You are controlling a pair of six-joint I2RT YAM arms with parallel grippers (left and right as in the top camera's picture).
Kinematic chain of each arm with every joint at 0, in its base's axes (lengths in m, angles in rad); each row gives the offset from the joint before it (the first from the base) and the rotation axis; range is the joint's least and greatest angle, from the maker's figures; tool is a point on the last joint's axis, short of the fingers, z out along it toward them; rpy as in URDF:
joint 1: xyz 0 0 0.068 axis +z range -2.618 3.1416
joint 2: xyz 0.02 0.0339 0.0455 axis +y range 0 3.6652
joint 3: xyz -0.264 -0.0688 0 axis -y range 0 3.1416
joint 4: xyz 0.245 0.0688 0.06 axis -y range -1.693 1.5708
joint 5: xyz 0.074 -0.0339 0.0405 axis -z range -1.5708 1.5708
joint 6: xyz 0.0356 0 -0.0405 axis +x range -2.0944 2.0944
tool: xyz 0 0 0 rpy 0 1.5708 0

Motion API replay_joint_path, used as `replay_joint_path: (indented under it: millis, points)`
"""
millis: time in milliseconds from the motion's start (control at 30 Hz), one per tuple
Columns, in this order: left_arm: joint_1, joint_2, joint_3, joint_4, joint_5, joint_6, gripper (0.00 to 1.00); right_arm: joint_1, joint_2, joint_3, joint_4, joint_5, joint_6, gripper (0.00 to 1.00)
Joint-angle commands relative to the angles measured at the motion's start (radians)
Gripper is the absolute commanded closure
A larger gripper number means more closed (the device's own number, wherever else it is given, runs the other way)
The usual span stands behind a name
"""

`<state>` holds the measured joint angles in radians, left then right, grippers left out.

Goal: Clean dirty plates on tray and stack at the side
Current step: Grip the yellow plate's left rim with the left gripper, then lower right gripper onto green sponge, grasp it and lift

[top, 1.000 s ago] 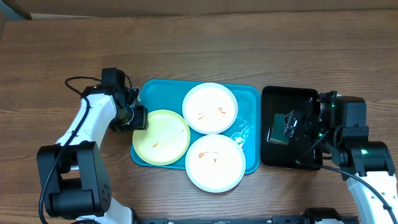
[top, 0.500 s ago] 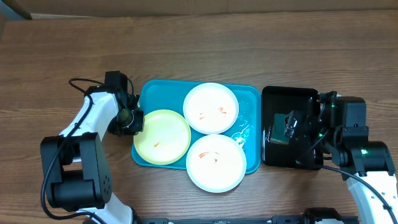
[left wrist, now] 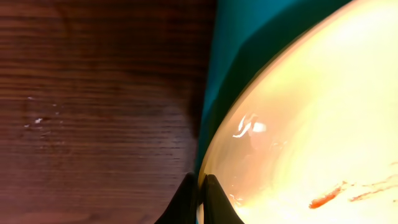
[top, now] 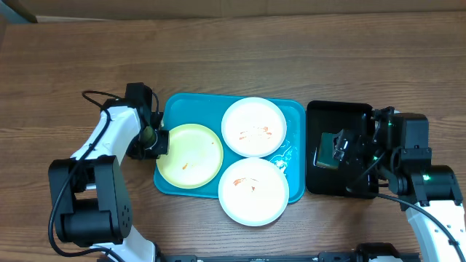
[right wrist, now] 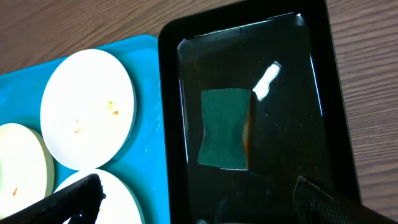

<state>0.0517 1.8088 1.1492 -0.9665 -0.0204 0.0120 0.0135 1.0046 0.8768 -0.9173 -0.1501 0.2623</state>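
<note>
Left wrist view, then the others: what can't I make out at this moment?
- Left wrist: yellow-green plate blurred by closeness, cut off at the right edge; left gripper shows only fingertips at the bottom edge.
- Overhead: the right arm covers part of the sponge and black tray.
- Right wrist: right gripper mostly below the bottom edge; one finger hides part of the lower white plate.

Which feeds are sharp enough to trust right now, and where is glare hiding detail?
Left wrist: too close, soft throughout, with a white glare spot on the yellow-green plate. Right wrist: sharp, though a bright reflection sits on the black tray near the sponge. Overhead: evenly lit and crisp.
</note>
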Motion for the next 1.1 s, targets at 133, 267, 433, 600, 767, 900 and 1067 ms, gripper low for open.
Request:
replay_joint_path:
  millis: [133, 267, 433, 600, 767, 900, 1067]
  points:
    - [0.001, -0.01, 0.145, -0.062, -0.054, -0.042, 0.96, -0.003, -0.003, 0.032, 0.003, -0.001, 0.008, 0.0]
    - [0.001, -0.01, 0.155, -0.073, -0.054, -0.043, 0.96, -0.003, -0.004, 0.032, 0.005, -0.001, 0.008, 0.0]
    - [0.0, -0.01, 0.154, -0.072, -0.127, -0.114, 0.96, -0.003, -0.003, 0.031, 0.015, 0.0, 0.0, 0.0]
    - [0.001, -0.01, 0.153, -0.067, -0.146, -0.179, 0.96, -0.003, 0.021, 0.031, 0.052, 0.051, -0.004, 0.02]
    - [0.001, -0.01, 0.14, -0.065, -0.135, -0.187, 0.96, -0.002, 0.109, 0.031, 0.082, 0.008, -0.03, 0.1]
    - [0.0, -0.01, 0.14, -0.07, -0.135, -0.189, 0.96, -0.002, 0.185, 0.031, 0.12, -0.002, -0.029, 0.26]
    - [0.0, -0.01, 0.14, -0.069, -0.113, -0.189, 0.96, 0.003, 0.277, 0.031, 0.149, -0.035, -0.026, 0.27]
